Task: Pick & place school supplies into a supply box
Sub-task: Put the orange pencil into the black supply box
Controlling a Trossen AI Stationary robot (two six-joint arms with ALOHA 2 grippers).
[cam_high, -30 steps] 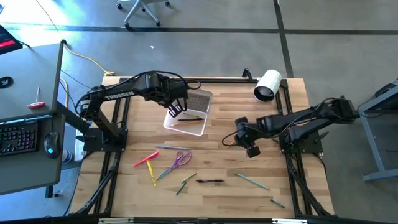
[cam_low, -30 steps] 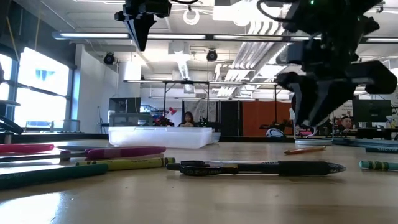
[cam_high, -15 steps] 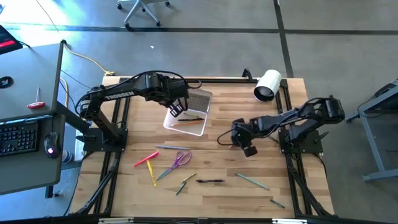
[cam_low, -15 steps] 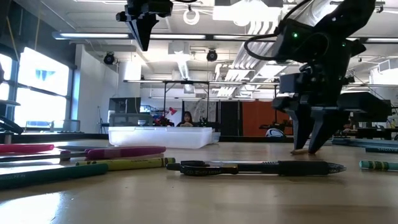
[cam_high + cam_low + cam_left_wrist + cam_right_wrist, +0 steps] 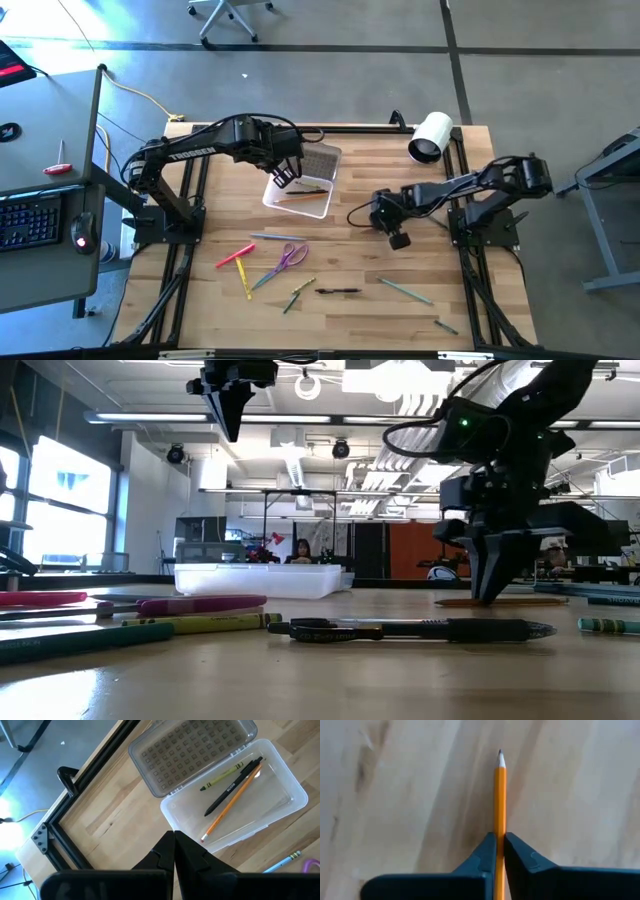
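**While the pencil is lying pinched, slip is the risk**

While the right gripper (image 5: 500, 851) is pinching the orange pencil (image 5: 500, 795) near one end on the table (image 5: 400, 180), the long free end is likely to tilt or twist loose during lifting; the supply box (image 5: 298, 194) is sitting well apart, under the left gripper (image 5: 174, 851), whose fingers are pressed together, crowding the drop; bare wood is lying between.

Wooden table (image 5: 360, 270): supply box (image 5: 298, 196) (lid open), scattered pens (image 5: 338, 291), white roll (image 5: 431, 136).
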